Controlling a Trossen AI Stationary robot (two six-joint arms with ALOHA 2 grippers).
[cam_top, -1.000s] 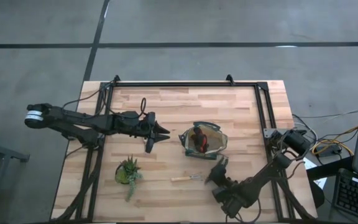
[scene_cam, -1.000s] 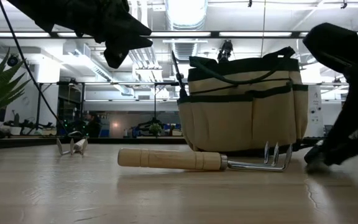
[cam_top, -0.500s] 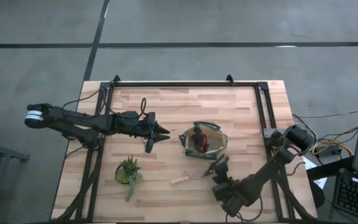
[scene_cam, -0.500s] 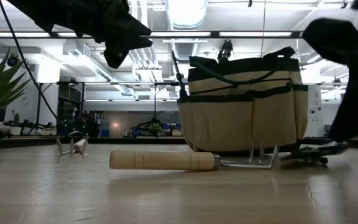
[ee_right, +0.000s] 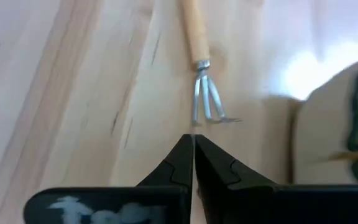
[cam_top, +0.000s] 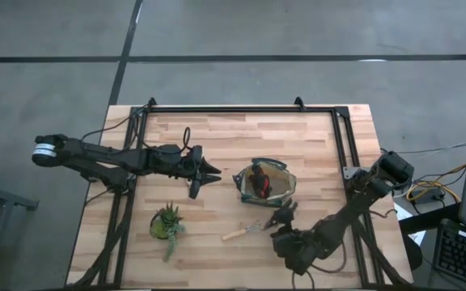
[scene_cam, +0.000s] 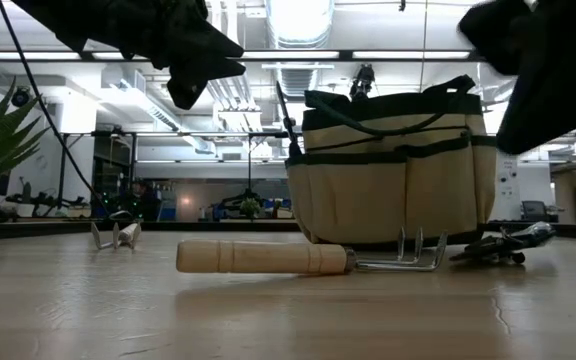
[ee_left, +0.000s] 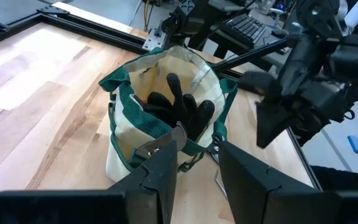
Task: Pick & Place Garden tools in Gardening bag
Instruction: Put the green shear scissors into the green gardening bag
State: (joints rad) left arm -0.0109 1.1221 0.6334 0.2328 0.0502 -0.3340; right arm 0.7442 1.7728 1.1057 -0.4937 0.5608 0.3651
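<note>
The right claw, fingers pressed together and empty, hovers at lower centre of the high view, just beside the prongs of the wooden-handled rake on the bench. The left claw is released, left of the gardening bag at centre, which holds a glove.

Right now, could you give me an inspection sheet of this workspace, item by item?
Surface: wooden table, dark frame along its edges.
Job's things: gardening bag upright, a glove inside; wooden-handled rake lying on the table beside the bag; another pronged tool lies farther back.
Clutter: potted succulent.
Grippers: left end effector above the table beside the bag, fingers slightly apart, empty; right end effector above the rake's prongs, fingers shut, empty.
Cables: loop at the left arm; bundle off the table's right edge.
Surroundings: concrete floor, workshop behind.
</note>
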